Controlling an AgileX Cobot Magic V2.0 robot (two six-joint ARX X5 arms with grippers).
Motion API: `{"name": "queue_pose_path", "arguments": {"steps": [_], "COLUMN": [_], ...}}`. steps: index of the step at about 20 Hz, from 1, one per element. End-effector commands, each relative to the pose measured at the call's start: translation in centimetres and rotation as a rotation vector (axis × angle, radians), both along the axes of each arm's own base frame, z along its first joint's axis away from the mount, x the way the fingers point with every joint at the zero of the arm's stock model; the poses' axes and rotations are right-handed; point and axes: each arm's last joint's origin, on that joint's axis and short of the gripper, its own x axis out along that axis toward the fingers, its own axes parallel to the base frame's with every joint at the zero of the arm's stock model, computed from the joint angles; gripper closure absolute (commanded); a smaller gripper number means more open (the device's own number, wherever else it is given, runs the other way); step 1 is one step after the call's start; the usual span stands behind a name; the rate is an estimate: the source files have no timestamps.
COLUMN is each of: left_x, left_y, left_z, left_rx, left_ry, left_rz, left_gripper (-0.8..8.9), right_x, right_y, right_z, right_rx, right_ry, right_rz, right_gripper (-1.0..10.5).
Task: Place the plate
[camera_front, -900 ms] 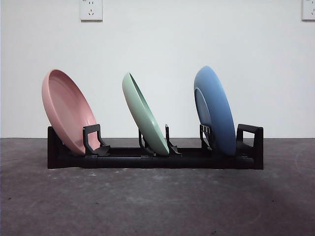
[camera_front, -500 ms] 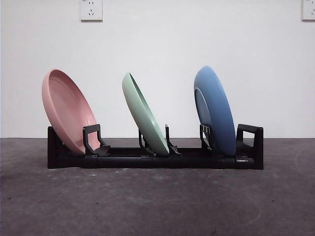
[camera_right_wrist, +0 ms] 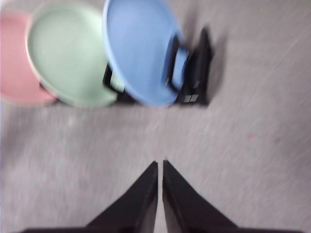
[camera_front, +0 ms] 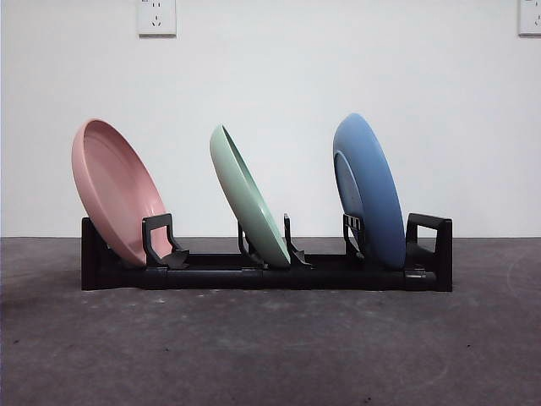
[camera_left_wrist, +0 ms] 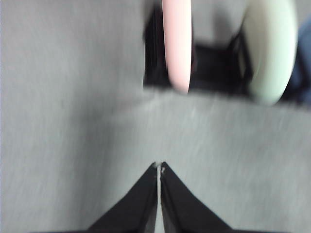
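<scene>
Nothing moved in the front view since earlier frames. Left gripper (camera_left_wrist: 158, 167) and right gripper (camera_right_wrist: 160, 165) both pressed together, empty, above the table (camera_front: 270, 355), apart from rack (camera_front: 266, 275) holding pink plate (camera_front: 114, 190), green plate (camera_front: 247, 196), blue plate (camera_front: 372, 190), all tilted.

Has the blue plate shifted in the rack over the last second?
No. The blue plate leans in the same end slot of the black rack, its top edge unchanged against the wall.

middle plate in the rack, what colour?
Pale green plate, between the pink and blue ones; clearest in the front view.
</scene>
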Motion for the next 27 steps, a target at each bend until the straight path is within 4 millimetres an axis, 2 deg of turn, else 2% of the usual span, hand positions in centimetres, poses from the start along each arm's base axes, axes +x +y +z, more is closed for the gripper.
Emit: {"name": "queue_pose_path", "arguments": {"steps": [1, 2, 3, 4, 5, 8, 10, 15, 19, 23, 27], "left_x": [1.5, 2.0, 2.5, 2.7, 2.9, 2.9, 2.9, 3.0, 3.0, 3.1, 3.2], "left_y": [-0.2, -0.3, -0.4, -0.5, -0.6, -0.7, -0.7, -0.7, -0.7, -0.7, -0.7], "left_z": [0.6, 0.7, 0.8, 0.9, 1.0, 1.1, 1.1, 1.2, 1.2, 1.3, 1.4], "left_rx": [0.051, 0.051, 0.051, 0.052, 0.053, 0.055, 0.055, 0.055, 0.054, 0.054, 0.046], "left_ry": [0.031, 0.039, 0.044, 0.047, 0.048, 0.043, 0.042, 0.028, 0.022, 0.011, -0.004], "left_rz": [-0.075, -0.080, -0.086, -0.089, -0.095, -0.103, -0.103, -0.103, -0.102, -0.102, -0.093], "left_gripper": [7.84, 7.08, 5.40, 4.41, 4.07, 4.08, 4.08, 4.08, 4.08, 4.08, 4.08], "right_x": [1.3, 1.8, 2.2, 2.6, 3.0, 4.2, 5.3, 10.6, 15.3, 19.1, 22.0], "right_y": [0.9, 1.3, 1.7, 2.0, 2.4, 3.2, 3.8, 5.8, 7.4, 8.6, 9.8], "right_z": [-0.3, -0.5, -0.8, -1.1, -1.4, -1.8, -1.1, 2.1, 3.2, 3.1, 1.4], "right_rx": [-0.055, -0.073, -0.079, -0.080, -0.078, -0.059, -0.051, 0.002, 0.006, 0.011, 0.020], "right_ry": [0.022, 0.031, 0.051, 0.071, 0.097, 0.151, 0.164, 0.178, 0.177, 0.177, 0.197], "right_rz": [0.112, 0.150, 0.173, 0.187, 0.196, 0.194, 0.196, 0.259, 0.266, 0.259, 0.252], "right_gripper": [9.1, 8.4, 6.6, 5.6, 5.5, 5.5, 5.7, 5.8, 5.8, 5.9, 5.9]}}
